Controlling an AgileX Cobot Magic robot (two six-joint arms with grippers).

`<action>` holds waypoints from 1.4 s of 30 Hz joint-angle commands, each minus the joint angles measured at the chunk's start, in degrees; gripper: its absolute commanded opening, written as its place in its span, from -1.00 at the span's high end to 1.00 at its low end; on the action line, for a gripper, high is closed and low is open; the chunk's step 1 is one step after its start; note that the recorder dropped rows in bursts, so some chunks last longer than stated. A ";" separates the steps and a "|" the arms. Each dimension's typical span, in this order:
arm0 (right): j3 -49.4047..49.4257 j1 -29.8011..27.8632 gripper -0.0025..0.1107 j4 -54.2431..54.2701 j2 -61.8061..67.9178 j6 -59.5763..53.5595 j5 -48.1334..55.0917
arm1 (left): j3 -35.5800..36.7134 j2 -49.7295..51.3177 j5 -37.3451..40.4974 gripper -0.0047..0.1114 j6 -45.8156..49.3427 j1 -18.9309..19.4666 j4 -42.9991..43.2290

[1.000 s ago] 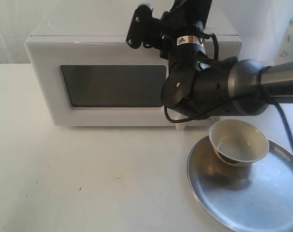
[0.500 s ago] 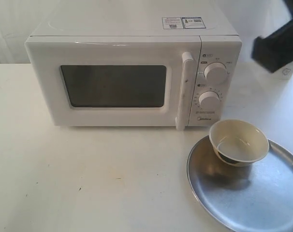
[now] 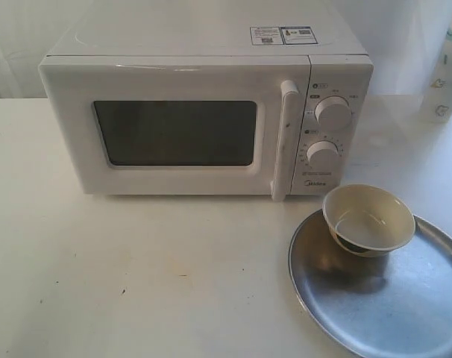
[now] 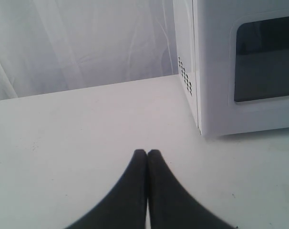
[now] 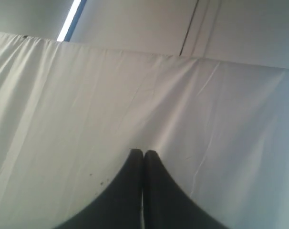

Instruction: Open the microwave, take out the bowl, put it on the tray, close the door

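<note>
outside view: the door (image 3: 174,134) of the microwave (image 3: 211,45) is shut and the bowl (image 3: 368,218) rests in the tray (image 3: 405,313), so the job looks done. left wrist: my left claw (image 4: 147,153), pressed together and empty, hangs over the desk (image 4: 77,138). right wrist: my right claw (image 5: 143,153), also pressed together, faces the curtain (image 5: 192,105).

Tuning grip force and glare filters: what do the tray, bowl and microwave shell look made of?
Wide round silver tray: metal, probably stainless steel. It has a shiny finish and reflects the bowl.
Small round cream bowl: glazed ceramic or melamine, I can't tell which. It is smooth with a soft sheen.
Boxy white microwave: painted sheet metal or plastic shell. It is semi-gloss, with faint highlights along the top edge.
</note>
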 commanded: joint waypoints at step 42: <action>40.71 -36.79 0.96 11.44 -22.59 11.91 21.43 | -0.16 -0.12 -0.23 0.92 0.00 -0.35 -0.43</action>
